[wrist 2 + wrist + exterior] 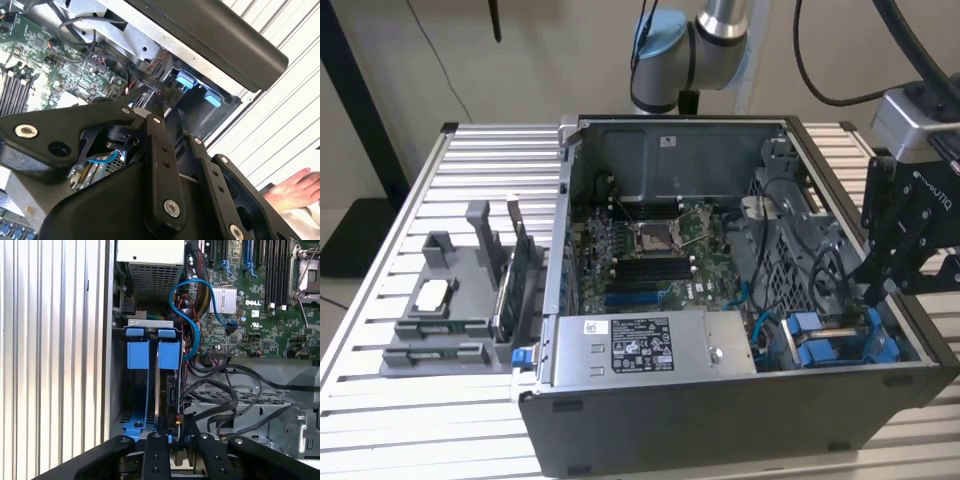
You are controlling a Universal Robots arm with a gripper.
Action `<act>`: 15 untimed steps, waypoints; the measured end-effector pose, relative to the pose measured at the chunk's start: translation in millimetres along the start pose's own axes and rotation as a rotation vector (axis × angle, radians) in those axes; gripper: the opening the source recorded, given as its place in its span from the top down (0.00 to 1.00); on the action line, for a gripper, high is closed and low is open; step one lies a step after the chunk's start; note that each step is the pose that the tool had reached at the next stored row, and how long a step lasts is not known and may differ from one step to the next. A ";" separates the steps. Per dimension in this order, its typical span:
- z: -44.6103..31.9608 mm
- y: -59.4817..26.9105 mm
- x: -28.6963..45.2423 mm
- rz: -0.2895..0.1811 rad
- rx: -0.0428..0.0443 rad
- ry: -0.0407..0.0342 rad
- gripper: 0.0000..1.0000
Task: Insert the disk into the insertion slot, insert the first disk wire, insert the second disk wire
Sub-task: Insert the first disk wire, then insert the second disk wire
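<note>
claw: we see the black metal gripper (873, 293) hanging over the drive bay at the case corner on the exterior view's right; we cannot tell whether it is apart or clamped.
disk: the flat silver-grey hard drive in its bright blue plastic carrier (169, 385) stands on edge in the bay slot, right at the gripper.
neighbours: a looping blue cable (192, 315) and black cables (225, 390) crowd one side of the drive.
edges: the grey case wall (111, 340) runs close along the bay's other side.
case: the open dark computer case (720, 420) holds a green motherboard (650, 240) and a grey labelled power-supply box (640, 345).
surface: the case lies on a slatted aluminium table (420, 180), with bare slats around it.
room: a person's hand (295, 189) is over the slats beside the case.
</note>
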State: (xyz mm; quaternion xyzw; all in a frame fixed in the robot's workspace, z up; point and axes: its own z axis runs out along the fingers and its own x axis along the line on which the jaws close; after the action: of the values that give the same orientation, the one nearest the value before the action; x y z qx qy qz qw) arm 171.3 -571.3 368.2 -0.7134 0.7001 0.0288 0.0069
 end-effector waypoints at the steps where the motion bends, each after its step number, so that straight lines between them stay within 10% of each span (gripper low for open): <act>1: 0.0 -0.7 0.0 0.000 -0.0004 -0.0001 0.73; 15: -14.3 -9.1 -0.6 0.001 -0.0149 0.0068 0.73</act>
State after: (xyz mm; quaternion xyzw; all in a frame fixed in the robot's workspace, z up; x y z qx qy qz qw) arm 180.8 -571.2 382.2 -0.7132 0.7002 0.0316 -0.0008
